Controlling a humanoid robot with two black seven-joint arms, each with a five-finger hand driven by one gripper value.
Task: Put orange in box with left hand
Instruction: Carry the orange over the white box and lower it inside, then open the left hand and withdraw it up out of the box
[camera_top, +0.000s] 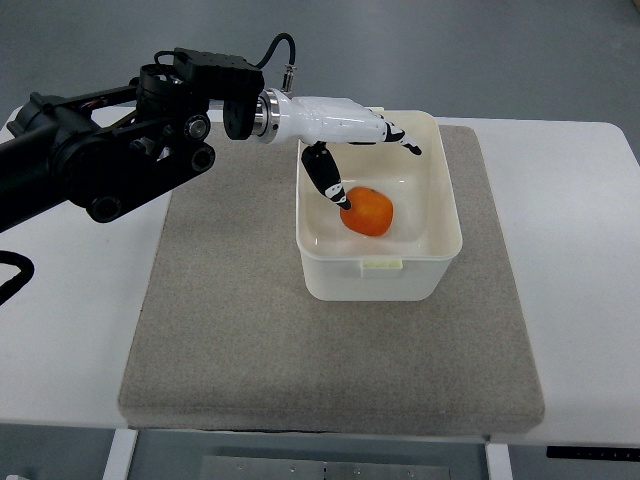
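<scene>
At the near edge runs the front of a white table (70, 330), and on it lies a grey felt mat (230, 300) that covers most of the middle of the surface. The near half of the mat is bare.

Further in, on the right part of the mat, stands a white plastic box (380, 275), open at the top, with a small tab on its near rim. Inside it the orange (369, 211) rests on the floor of the box, a little left of centre and nearer the near wall than the far wall.

Above the far left corner of the box hangs the left hand (345, 135), white with black fingertips, its black arm (100, 150) coming in from the left edge of the picture across the far left of the table. The hand is loosened and grips nothing. Its thumb (327, 180) points down into the box, and the black tip meets the orange's upper left side in this view; whether it truly touches or only hovers just above cannot be told. The other fingers (395, 133) stretch out to the right over the far rim of the box, well clear of the fruit and not wrapped round it.

Beyond the table lies grey floor (450, 50).
</scene>
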